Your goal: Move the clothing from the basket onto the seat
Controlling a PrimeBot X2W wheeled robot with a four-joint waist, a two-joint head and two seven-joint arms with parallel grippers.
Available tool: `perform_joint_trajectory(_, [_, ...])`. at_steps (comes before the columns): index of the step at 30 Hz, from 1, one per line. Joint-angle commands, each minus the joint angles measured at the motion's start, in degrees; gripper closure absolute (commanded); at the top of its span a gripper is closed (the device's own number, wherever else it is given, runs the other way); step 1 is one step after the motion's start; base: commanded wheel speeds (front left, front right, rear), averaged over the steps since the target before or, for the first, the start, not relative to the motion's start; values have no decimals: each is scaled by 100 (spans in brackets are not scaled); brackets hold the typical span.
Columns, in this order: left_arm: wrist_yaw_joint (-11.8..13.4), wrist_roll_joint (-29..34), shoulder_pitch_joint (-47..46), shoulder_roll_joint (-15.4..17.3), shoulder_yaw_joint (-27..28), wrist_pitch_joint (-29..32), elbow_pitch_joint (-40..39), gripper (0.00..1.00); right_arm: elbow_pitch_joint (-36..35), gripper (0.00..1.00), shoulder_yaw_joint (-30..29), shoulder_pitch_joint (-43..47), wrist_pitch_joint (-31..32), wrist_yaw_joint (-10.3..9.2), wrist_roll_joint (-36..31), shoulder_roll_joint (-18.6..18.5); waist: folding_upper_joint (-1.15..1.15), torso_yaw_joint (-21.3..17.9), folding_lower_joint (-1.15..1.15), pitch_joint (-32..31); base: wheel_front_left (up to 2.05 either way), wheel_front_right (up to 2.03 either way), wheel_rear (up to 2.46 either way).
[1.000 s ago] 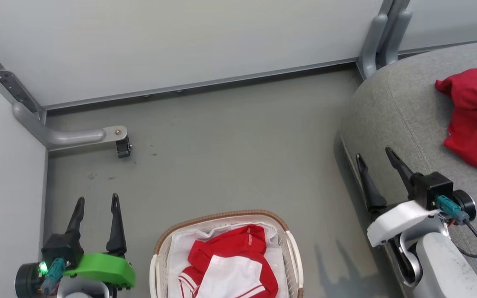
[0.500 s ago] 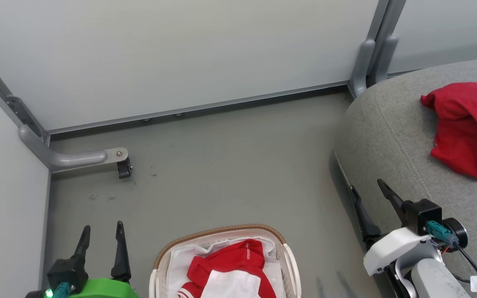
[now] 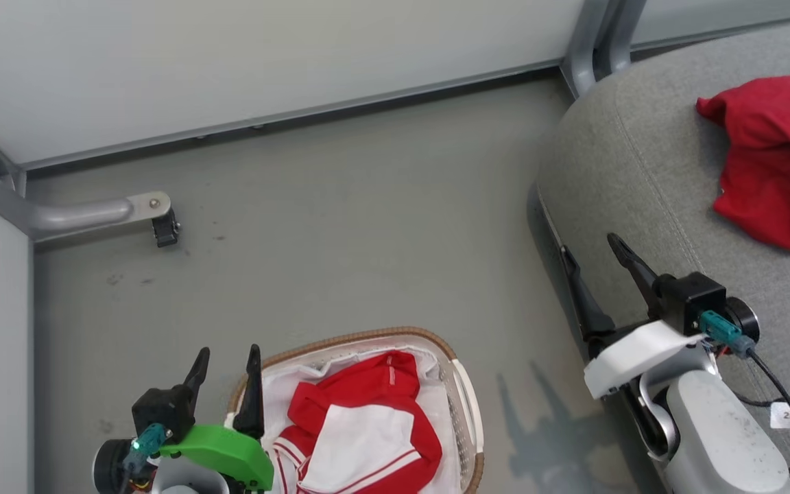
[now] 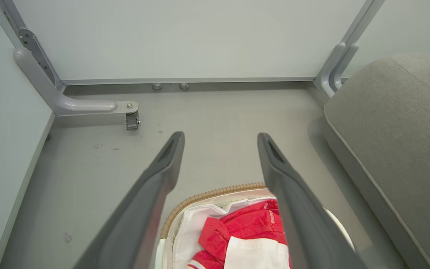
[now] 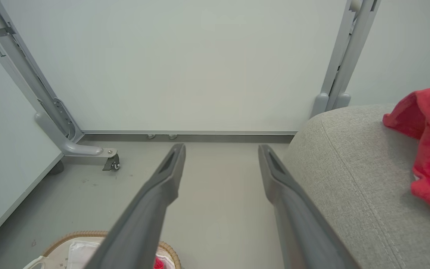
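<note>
- Striped garment (image 3: 361, 425): crumpled in basket (image 3: 340, 339); judged soft, light; grip raised red fold; lower part cut off, possibly tangled.
- Red garment (image 3: 772, 158): on seat (image 3: 642, 171).
- Left tool (image 3: 228, 351): spread, empty, at basket rim.
- Right tool (image 3: 587, 243): spread, empty, beside seat.

- Grey floor (image 3: 340, 226): bears the basket (image 3: 361, 334) at 6 o'clock and the seat (image 3: 642, 171) at 3 o'clock.
- Seat: bears the plain red garment (image 3: 775, 158) at 2 o'clock.
</note>
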Motion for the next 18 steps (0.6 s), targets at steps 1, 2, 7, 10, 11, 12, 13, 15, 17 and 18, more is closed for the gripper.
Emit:
perform_joint_trajectory(1, [-26, -19, -181, 22, -30, 2, 101, 0, -41, 0, 39, -109, -13, -8, 39, -1, 0, -314, 0, 468, 0, 0, 0])
perform_joint_trajectory(2, [-34, 13, -266, 21, -117, 2, 252, 0, -71, 0, 50, -172, -14, -8, 47, 11, 0, -373, 0, 561, 0, 0, 0])
perform_joint_trajectory(7, [-42, 122, -696, 22, -567, 0, 860, 0, -187, 0, 144, -424, -14, -8, 86, 48, 0, -604, 0, 1029, 0, 0, 0])
perform_joint_trajectory(10, [-42, 89, -970, 26, -877, 0, 1158, 0, -229, 0, 122, -521, -13, -8, 74, 63, 0, -674, 0, 1306, 0, 0, 0])
perform_joint_trajectory(11, [-42, 70, -1050, 30, -977, 0, 1253, 0, -242, 0, 118, -545, -13, -8, 71, 68, 0, -695, 0, 1385, 0, 0, 0])
perform_joint_trajectory(12, [-42, 37, -1133, 40, -1094, 0, 1370, 0, -254, 0, 124, -581, -13, -8, 79, 80, 0, -724, 0, 1475, 0, 0, 0])
perform_joint_trajectory(13, [-43, 10, -1192, 52, -1171, 0, 1484, 0, -266, 0, 130, -608, -13, -8, 86, 94, 0, -754, 0, 1541, 0, 0, 0])
perform_joint_trajectory(15, [-43, -88, -1353, 65, -1328, 0, 1689, 0, -304, 0, 143, -675, -13, -8, 84, 118, 0, -818, 0, 1686, 0, 0, 0])
perform_joint_trajectory(17, [-43, -151, -1512, 82, -1512, 0, 1892, 0, -338, 0, 148, -758, -13, -8, 93, 140, 0, -878, 0, 1835, 0, 0, 0])
perform_joint_trajectory(18, [-43, -177, -1587, 95, -1606, 1, 2005, 0, -359, 0, 151, -787, -13, -8, 90, 155, 0, -904, 0, 1916, 0, 0, 0])
